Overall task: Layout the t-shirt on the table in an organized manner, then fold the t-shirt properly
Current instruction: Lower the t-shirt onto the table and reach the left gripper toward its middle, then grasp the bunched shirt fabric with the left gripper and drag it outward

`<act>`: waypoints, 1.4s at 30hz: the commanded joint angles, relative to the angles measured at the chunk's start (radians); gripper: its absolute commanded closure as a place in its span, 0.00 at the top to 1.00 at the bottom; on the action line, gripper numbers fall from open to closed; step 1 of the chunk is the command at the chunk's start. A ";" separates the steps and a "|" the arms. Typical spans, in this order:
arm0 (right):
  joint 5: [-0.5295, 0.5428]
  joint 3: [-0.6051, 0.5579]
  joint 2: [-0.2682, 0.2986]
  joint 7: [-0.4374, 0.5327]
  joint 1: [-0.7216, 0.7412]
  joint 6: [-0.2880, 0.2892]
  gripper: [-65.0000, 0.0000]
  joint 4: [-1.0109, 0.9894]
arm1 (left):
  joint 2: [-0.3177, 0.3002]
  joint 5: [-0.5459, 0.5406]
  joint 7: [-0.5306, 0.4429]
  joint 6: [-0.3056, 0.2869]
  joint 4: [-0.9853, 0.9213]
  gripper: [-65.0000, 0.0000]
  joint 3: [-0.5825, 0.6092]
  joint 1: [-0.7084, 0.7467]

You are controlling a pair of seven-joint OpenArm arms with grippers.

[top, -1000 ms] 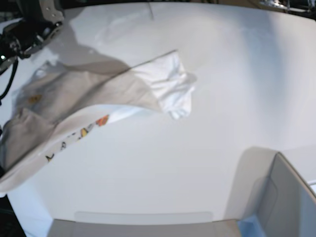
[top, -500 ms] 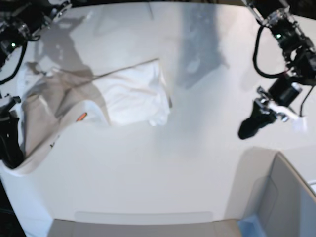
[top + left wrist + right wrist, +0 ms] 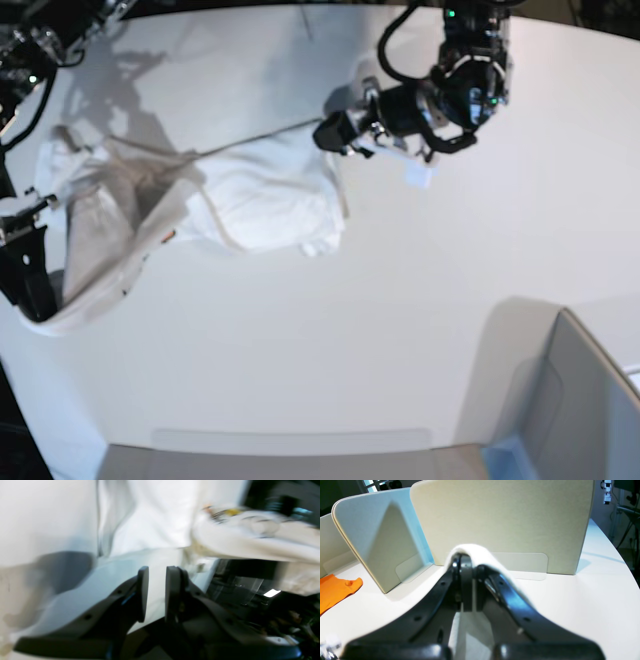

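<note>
The white t-shirt [image 3: 260, 200] lies crumpled on the left part of the white table [image 3: 420, 300], with a little orange print showing near its fold. Its left end bunches up against my right arm [image 3: 25, 285] at the table's left edge. In the right wrist view my right gripper [image 3: 467, 561] is shut on the t-shirt [image 3: 492, 557], which drapes over the fingers. My left gripper [image 3: 330, 130] hovers at the cloth's upper right edge. The blurred left wrist view shows that gripper [image 3: 157, 580] open with nothing between its fingers, and the t-shirt [image 3: 155, 517] beyond them.
A grey box with a blue corner [image 3: 570, 400] stands at the table's lower right. Grey divider panels [image 3: 500, 520] rise at the near edge, also seen as a grey strip [image 3: 290, 455]. An orange cloth [image 3: 335, 590] lies beyond the panels.
My left arm has swung from the table's right side to the upper middle, beside the t-shirt's edge, and its jaws have opened. The t-shirt has sunk from spread and lifted to a crumpled heap.
</note>
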 commanded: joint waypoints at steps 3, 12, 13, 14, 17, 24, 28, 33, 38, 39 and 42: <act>0.019 0.007 0.025 0.028 -0.011 0.006 0.00 0.013 | -0.006 0.003 0.000 0.142 0.015 0.29 0.030 -0.006; 0.006 0.007 0.060 0.028 -0.039 0.006 0.00 0.013 | -0.033 0.020 -0.008 0.024 -0.032 0.35 0.107 -0.092; 0.006 0.007 0.060 0.028 -0.041 0.006 0.00 0.013 | -0.036 0.020 -0.008 0.016 -0.046 0.35 0.116 -0.101; 0.006 0.007 0.060 0.028 -0.041 0.006 0.00 0.013 | -0.041 0.027 -0.009 0.010 -0.057 0.35 0.119 -0.113; 0.006 0.009 0.062 0.028 -0.041 0.006 0.00 0.013 | -0.041 0.087 -0.009 0.012 -0.068 0.35 0.119 -0.141; 0.008 0.009 0.080 0.028 -0.041 0.006 0.00 0.013 | -0.044 0.207 -0.032 0.012 -0.072 0.35 0.162 -0.138; 0.008 0.009 0.080 0.028 -0.041 0.006 0.00 0.013 | -0.053 0.294 -0.087 0.015 -0.103 0.35 0.308 -0.141; 0.008 0.009 0.080 0.028 -0.041 0.006 0.00 0.013 | -0.056 0.357 -0.193 0.015 -0.218 0.35 0.406 -0.141; 0.008 0.009 0.080 0.028 -0.042 0.006 0.00 0.013 | -0.056 0.357 -0.235 0.013 -0.243 0.35 0.409 -0.142; 0.008 0.009 0.080 0.028 -0.042 0.006 0.00 0.013 | -0.056 0.357 -0.238 0.012 -0.243 0.35 0.411 -0.144; 0.008 0.009 0.077 0.028 -0.042 0.006 0.00 0.013 | -0.056 0.357 -0.249 0.012 -0.243 0.35 0.409 -0.161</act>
